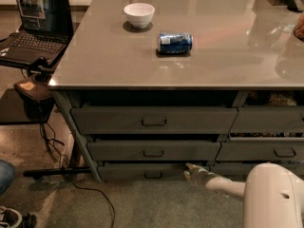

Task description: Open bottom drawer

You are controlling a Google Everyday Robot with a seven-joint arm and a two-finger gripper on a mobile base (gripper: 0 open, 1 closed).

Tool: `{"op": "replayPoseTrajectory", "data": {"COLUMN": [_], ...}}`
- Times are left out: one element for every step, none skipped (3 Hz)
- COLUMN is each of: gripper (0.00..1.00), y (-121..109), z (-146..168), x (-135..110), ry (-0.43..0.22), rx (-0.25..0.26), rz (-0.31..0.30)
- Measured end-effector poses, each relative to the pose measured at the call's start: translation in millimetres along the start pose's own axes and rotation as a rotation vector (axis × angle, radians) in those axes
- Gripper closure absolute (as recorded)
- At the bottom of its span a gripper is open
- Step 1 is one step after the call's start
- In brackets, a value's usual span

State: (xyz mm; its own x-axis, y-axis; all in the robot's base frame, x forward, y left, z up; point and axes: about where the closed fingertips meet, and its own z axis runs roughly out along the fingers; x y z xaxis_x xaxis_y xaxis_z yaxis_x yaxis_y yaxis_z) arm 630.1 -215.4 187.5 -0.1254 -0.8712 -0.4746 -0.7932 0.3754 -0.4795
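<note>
A grey bench (99,61) with a smooth, glossy top fills the upper view; drawer stacks sit under its front edge and grey-green carpet (142,205) lies below. The bottom drawer (126,171) is the lowest and shallowest front in the left stack, just above the carpet, with a small centre pull (153,175). The tool (190,169) sits low at this drawer's right end, touching or just short of its upper corner; whether it is spread or pressed together cannot be told. Its white arm (266,196) enters from the lower right corner. Above are the middle drawer (118,151) and the top drawer (109,120). The carpet in front of the drawers is open, apart from a black cable (102,196) trailing at the left. On the bench top stand a white bowl (139,14) and a blue can (175,42) lying on its side, its label unreadable. An open laptop (35,27) sits on a stand to the left.
</note>
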Motion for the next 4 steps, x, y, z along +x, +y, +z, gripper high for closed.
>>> {"op": "replayPoseTrajectory", "data": {"gripper": [1.0, 1.0, 1.0, 1.0], "y": [1.1, -0.2, -0.6, -7.2], "z": [-1.8, -4.4, -4.1, -5.0], "x": [0.5, 0.3, 0.4, -3.9], "ry": [0.001, 0.001, 0.003, 0.007], "rx": [-0.002, -0.004, -0.005, 0.0], "rz": [0.0, 0.001, 0.002, 0.005]}}
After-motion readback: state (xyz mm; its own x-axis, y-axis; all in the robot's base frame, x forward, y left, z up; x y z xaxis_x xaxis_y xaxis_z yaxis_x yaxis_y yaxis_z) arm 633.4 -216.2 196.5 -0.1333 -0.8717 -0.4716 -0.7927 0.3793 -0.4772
